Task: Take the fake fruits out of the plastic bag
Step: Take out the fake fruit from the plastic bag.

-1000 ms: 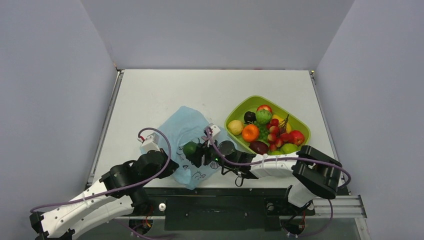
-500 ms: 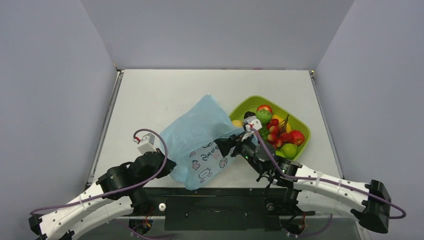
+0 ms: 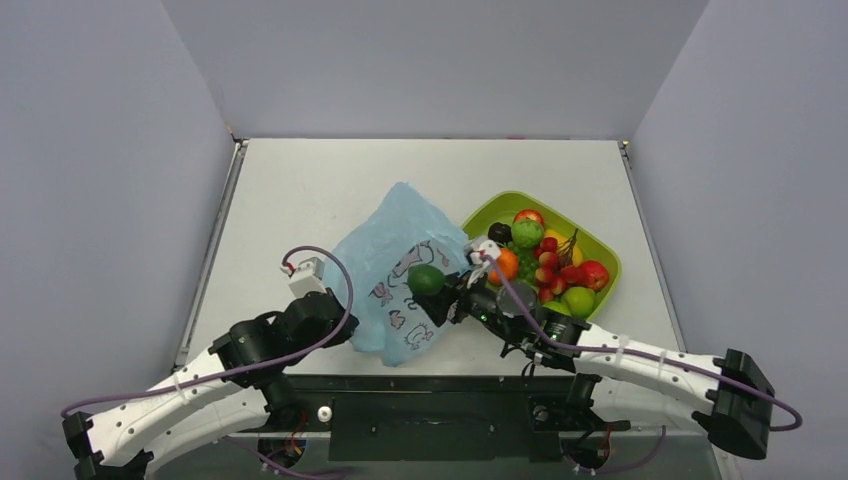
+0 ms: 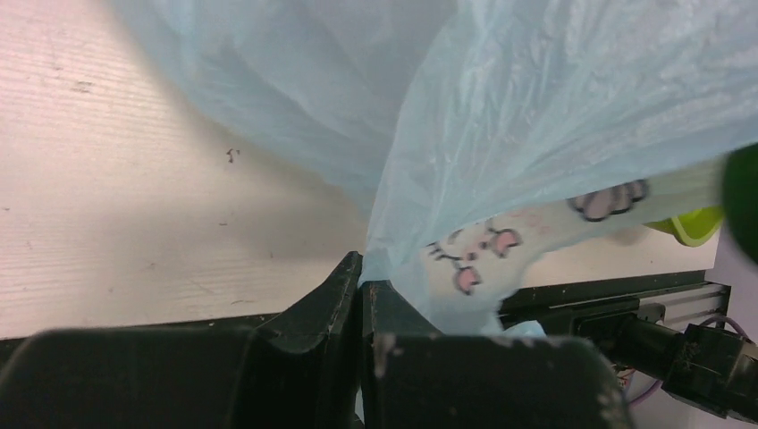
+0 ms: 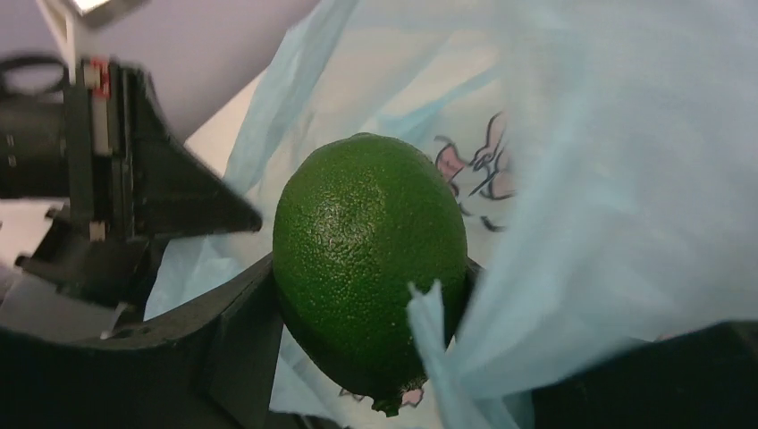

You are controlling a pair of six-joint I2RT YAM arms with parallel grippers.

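Gripping dark green oval (image 5: 371, 268) beside plastic bag (image 4: 536, 107).
Right pincer (image 3: 430, 288) half-spread around it; left pincer (image 4: 362, 295) pinched tight on cartoon-printed bag, print unreadable.

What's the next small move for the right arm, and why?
Probably carry the dark green fruit leftward, into the open bag. The right tool grips it, the plastic bag drapes over one side of it, and the left tool pinches the bag's edge.
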